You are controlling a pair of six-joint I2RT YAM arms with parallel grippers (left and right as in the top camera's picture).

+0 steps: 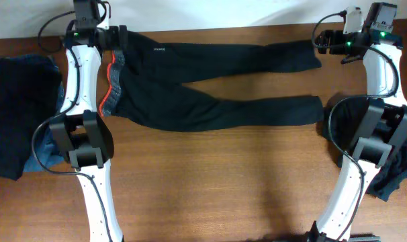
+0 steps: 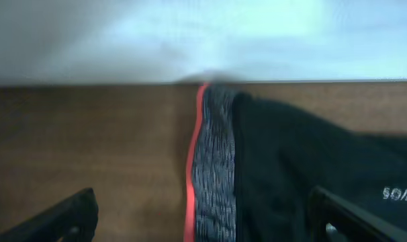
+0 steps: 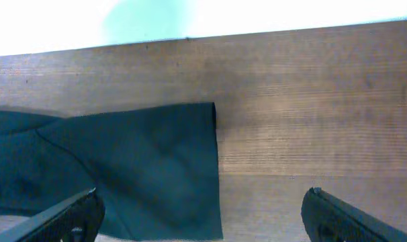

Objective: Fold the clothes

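Black trousers (image 1: 210,101) spread across table (image 1: 210,181) — waistband (image 1: 111,84) left; dark heap (image 1: 15,121) far left

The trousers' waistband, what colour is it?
The waistband is heathered grey, edged in red; the left wrist view shows it best.

The left arm (image 1: 80,74) covers part of the trousers' (image 1: 190,111) waistband (image 1: 113,86), while white lettering (image 2: 399,194) runs off frame.

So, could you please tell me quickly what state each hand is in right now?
Left hand: open, holding nothing, over the grey waistband.
Right hand: open, holding nothing, over the black trouser leg cuff.
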